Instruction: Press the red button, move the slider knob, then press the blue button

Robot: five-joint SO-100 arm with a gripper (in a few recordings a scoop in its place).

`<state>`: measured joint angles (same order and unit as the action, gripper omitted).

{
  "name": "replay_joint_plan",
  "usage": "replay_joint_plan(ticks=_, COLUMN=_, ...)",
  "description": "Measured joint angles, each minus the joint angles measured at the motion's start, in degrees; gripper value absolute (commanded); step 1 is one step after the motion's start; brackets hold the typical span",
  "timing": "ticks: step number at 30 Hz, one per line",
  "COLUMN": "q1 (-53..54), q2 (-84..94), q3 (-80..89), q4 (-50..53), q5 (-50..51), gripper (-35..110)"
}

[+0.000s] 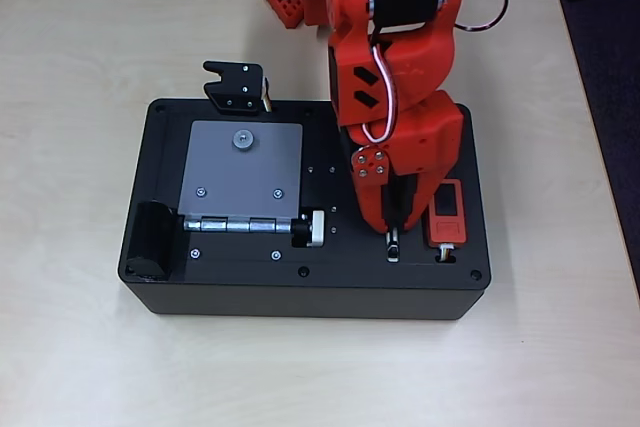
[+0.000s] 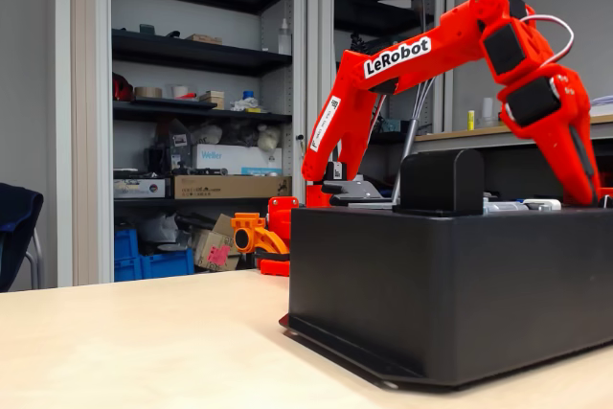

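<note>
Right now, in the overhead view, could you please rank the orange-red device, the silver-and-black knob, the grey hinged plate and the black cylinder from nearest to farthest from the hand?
From the hand:
1. Orange-red device, just to its right.
2. Silver-and-black knob, to its left.
3. Grey hinged plate, further left.
4. Black cylinder, at the box's left end.

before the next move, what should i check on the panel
1. End effector over the black box, beside the orange-red device: ok.
2. Tip lined up with the narrow slot in the overhead view: ok.
3. Slider knob position in that slot: cannot tell.
4. Jaws open or shut: shut.
5. Red button already pressed: cannot tell.
6. Grey hinged plate lying flat, apart from the arm: ok.
</note>
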<state>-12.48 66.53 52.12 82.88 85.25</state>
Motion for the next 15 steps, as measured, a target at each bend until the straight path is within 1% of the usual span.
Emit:
replay_joint_plan(ticks=4, q1=-1.5, q2=1.8, q3=-1.2, q4=2.2, q5=1.1, gripper=7)
replay_joint_plan(ticks=6, q1=-1.7, q2=3.9, q3=-1.5, q4=2.3, q5=1.2, gripper=7)
replay_joint_plan(ticks=11, q1=-3.4, q2=10.3, q3=0.8, q4=-0.8, q5=-4.0, gripper=7)
replay_joint_plan(ticks=14, q1=-3.4, q2=14.9, q3=5.6, q4=-3.6, q5=-5.0, gripper=5)
replay_joint_plan(ticks=15, q1=-4.1, q2=16.5, q3=7.6, q4=-3.8, q5=-4.6, gripper=6)
